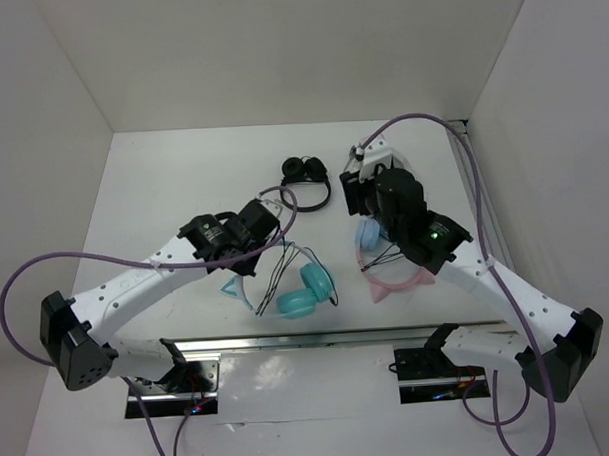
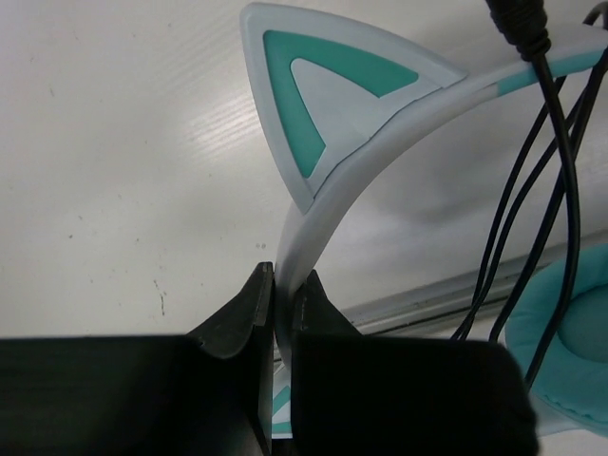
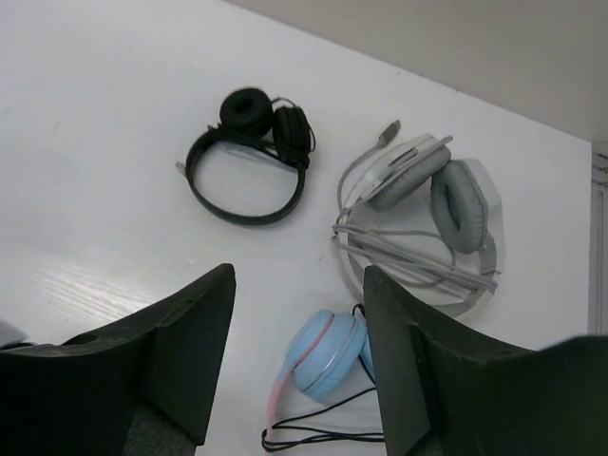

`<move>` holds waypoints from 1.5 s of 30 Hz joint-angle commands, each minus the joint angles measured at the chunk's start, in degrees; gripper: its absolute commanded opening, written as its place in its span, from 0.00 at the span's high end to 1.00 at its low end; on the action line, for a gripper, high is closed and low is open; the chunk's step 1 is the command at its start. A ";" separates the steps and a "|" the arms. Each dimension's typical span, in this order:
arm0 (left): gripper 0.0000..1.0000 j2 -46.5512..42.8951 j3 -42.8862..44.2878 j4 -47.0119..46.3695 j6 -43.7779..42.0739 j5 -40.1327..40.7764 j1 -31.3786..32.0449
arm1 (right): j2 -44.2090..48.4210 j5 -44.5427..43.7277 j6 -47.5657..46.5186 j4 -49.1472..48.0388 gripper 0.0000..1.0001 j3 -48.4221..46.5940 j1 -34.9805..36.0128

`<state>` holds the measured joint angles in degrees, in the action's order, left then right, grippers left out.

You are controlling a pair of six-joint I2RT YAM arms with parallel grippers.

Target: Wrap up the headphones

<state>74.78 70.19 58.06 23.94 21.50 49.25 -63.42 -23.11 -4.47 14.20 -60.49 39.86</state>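
Hold the headphones (image 1: pixel 299 301) steady by the headband (image 2: pixel 380 142), pinched tight in the left gripper (image 2: pixel 283 285). Bring the right gripper (image 3: pixel 299 285), spread and empty, to the white and grey pair.

The headphones (image 1: pixel 305 288) had teal ear cups and a white headband striped with teal. Their cat ear (image 2: pixel 323 104) was white around a teal triangle, and their cable (image 2: pixel 560 152) was black. At three o'clock from them lay a pink pair (image 1: pixel 391 280) with pale blue cups, and at twelve o'clock a small all-black pair (image 1: pixel 308 173). A fourth pair (image 3: pixel 427 214) was white and grey with a grey cord. The table (image 1: pixel 163 193) was white, and the left arm (image 1: pixel 136 284) was white with a purple hose (image 1: pixel 85 258).
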 commanded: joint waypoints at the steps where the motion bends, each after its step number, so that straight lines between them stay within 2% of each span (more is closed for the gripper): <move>1: 1.00 3.59 1.43 -9.19 -4.34 -6.81 -2.32 | 5.05 -0.97 3.41 2.49 0.36 -4.98 -0.31; 3: 1.00 6.59 3.45 -10.33 -4.87 -7.34 -3.54 | 6.28 0.52 4.21 3.81 0.32 -5.77 -0.31; 4: 1.00 8.17 4.42 -10.34 -4.87 -7.35 -3.55 | 7.25 0.53 4.90 5.21 0.23 -6.48 -0.31; 7: 1.00 12.75 6.18 -12.26 -3.21 -7.96 -4.17 | 9.62 2.10 5.70 6.46 0.18 -6.48 -0.31; 8: 1.00 14.06 6.18 -13.14 -3.20 -7.96 -4.17 | 10.32 2.11 5.70 6.46 0.00 -6.48 -0.31; 14: 1.00 18.02 9.61 -13.77 -5.31 -9.19 -7.32 | 12.70 -0.70 7.19 9.62 0.00 -6.57 0.31; 24: 1.00 18.55 9.17 -14.38 4.61 -4.80 -8.56 | 13.85 1.23 8.86 11.11 0.00 -7.71 0.31; 30: 1.00 15.40 3.46 -16.40 14.18 -2.26 -10.40 | 14.46 0.44 9.92 12.25 0.00 -8.24 0.31; 32: 1.00 11.02 1.01 -16.40 21.54 -0.77 -10.93 | 14.46 -0.09 10.45 12.78 0.00 -8.24 0.31; 33: 1.00 11.00 1.00 -16.40 21.58 -0.75 -10.93 | 14.46 -0.09 10.45 12.79 0.00 -8.24 0.31; 34: 1.00 9.69 -0.92 -16.40 26.98 0.03 -10.33 | 14.46 -0.09 10.97 12.79 0.00 -8.24 0.31; 37: 1.00 4.85 -5.40 -17.89 35.97 2.66 -7.51 | 14.46 -0.09 11.68 12.79 0.00 -8.24 0.31; 38: 1.00 4.15 -6.11 -16.85 43.39 3.98 -6.90 | 14.46 0.52 12.29 12.79 0.00 -8.24 0.31; 39: 1.00 2.92 -6.90 -16.32 46.60 5.21 -5.85 | 14.46 0.53 12.29 12.79 0.00 -8.24 0.31; 42: 1.00 3.43 -8.49 -19.91 48.74 3.92 -6.88 | 14.46 1.66 12.82 12.79 0.00 -8.86 0.31; 43: 1.00 6.57 -8.49 -20.53 47.35 2.86 -6.89 | 15.07 1.67 12.82 13.40 0.00 -8.86 0.31; 45: 1.00 10.89 -4.11 -19.48 45.23 2.32 -6.89 | 15.69 2.28 13.35 14.01 0.00 -9.38 0.31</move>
<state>81.03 62.33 43.64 65.04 24.05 42.83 -49.47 -21.61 7.68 27.70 -66.52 39.97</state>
